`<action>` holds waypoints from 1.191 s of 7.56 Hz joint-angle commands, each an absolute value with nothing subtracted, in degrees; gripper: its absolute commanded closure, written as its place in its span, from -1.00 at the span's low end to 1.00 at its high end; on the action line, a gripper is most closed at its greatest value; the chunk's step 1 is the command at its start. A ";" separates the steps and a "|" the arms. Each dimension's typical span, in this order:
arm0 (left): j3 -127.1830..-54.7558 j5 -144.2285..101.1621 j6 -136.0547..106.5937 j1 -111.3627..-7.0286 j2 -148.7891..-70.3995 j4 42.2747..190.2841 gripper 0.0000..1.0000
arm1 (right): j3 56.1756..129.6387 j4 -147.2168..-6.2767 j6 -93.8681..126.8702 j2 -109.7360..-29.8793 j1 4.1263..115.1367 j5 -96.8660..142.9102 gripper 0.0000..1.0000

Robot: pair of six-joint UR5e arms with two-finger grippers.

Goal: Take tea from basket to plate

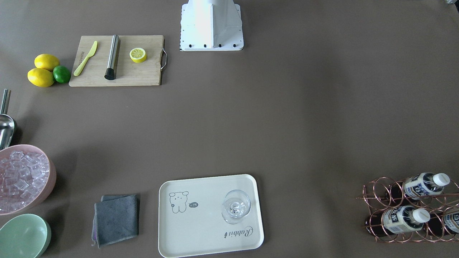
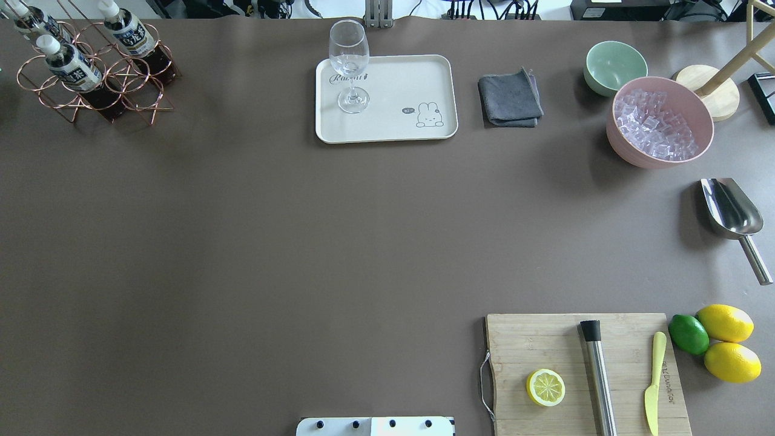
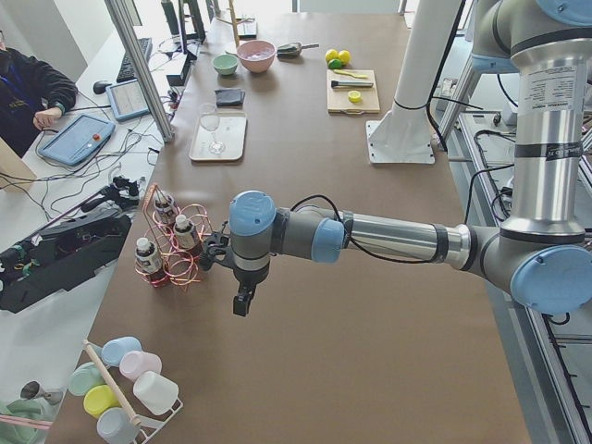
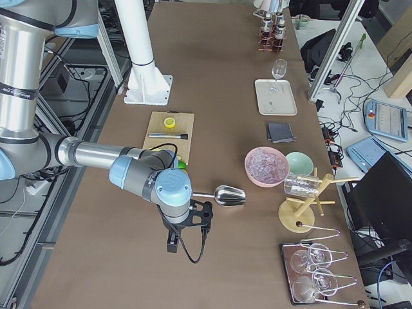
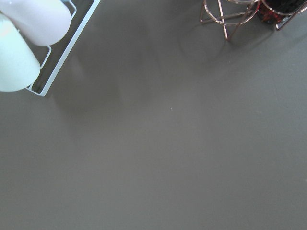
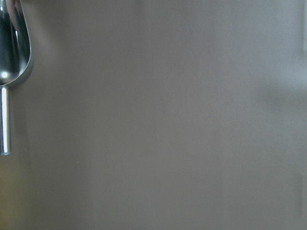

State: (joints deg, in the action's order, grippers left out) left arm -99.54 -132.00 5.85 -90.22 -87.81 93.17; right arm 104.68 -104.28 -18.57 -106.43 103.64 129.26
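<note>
Three tea bottles (image 2: 69,60) with white caps lie in the copper wire basket (image 2: 54,100) at the table's far left corner; they also show in the front-facing view (image 1: 405,218). The cream plate (image 2: 387,124) lies at the far middle with a clear stemmed glass (image 2: 349,60) standing on it. My left gripper (image 3: 242,301) shows only in the left side view, hanging over bare table just beside the basket (image 3: 190,268); I cannot tell if it is open. My right gripper (image 4: 174,244) shows only in the right side view, near the metal scoop; I cannot tell its state.
A wooden cutting board (image 2: 581,369) with a lemon half, a steel muddler and a yellow knife lies near right. Lemons and a lime (image 2: 690,333), a steel scoop (image 2: 729,209), a pink ice bowl (image 2: 660,124), a green bowl (image 2: 614,66) and a grey cloth (image 2: 510,100) fill the right side.
</note>
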 commanded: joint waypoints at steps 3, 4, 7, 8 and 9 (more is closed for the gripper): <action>-99.31 -127.44 25.81 -88.15 -99.02 92.64 -0.96 | 104.68 -104.06 -18.54 -106.44 102.92 129.90 -1.00; -99.14 -129.27 34.11 -88.07 -100.71 92.72 -0.96 | 104.68 -103.98 -18.54 -106.35 102.75 129.99 -1.00; -96.00 -129.64 50.82 -85.18 -110.44 92.46 -0.96 | 104.50 -103.97 -18.63 -106.44 102.66 129.99 -1.00; -93.28 -129.64 52.89 -85.51 -113.61 92.46 -0.96 | 104.50 -104.06 -18.63 -106.44 102.66 130.08 -1.00; -92.38 -129.12 52.91 -85.17 -117.21 89.50 -0.96 | 104.59 -103.98 -18.63 -106.44 102.66 130.08 -1.00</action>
State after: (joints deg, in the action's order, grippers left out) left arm -95.13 -129.57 50.07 -85.65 -111.18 92.36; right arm 104.52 -104.01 -18.62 -106.43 102.67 130.03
